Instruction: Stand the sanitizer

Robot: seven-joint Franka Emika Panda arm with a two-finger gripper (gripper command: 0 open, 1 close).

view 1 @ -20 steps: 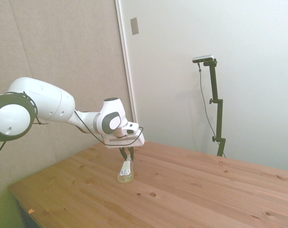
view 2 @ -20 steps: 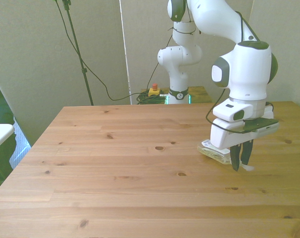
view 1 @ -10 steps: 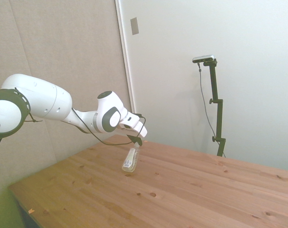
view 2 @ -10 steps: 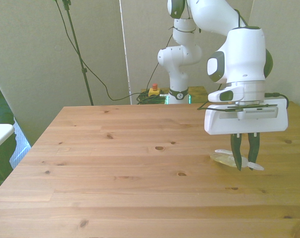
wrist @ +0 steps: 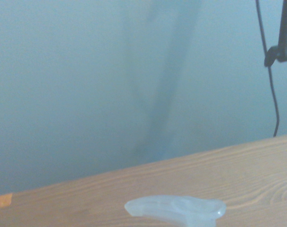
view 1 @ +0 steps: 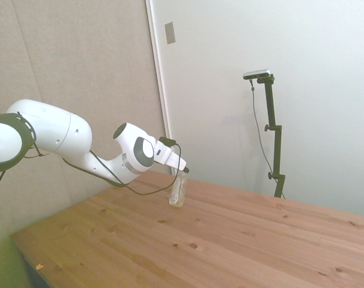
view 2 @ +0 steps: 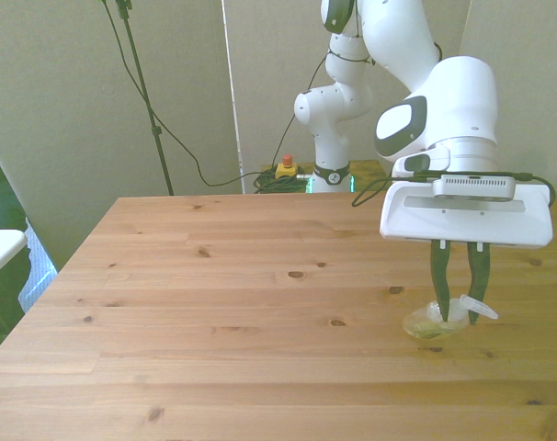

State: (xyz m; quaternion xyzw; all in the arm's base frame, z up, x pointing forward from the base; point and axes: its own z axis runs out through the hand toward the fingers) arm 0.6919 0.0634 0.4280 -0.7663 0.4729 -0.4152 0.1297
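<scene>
- One sanitizer (view 1: pixel 178 192) I see tilted, long axis slanting, cap up, base off the worktop (view 1: pixel 242 240).
- Tool (view 2: pixel 456 315) grips its cap end, near the front view's right.

— What is there apart from the work itself?

— A wooden table (view 2: pixel 214 303) with pale planks and dark knots. Past its far edge, on a wooden stand, lies a small yellow box with a red button (view 2: pixel 285 168), beside some green cables (view 2: pixel 265 181).

— And on the wall?

— In the side view a small grey plate (view 1: pixel 170 32) sits high, next to a white vertical strip (view 1: pixel 159 90).
</scene>
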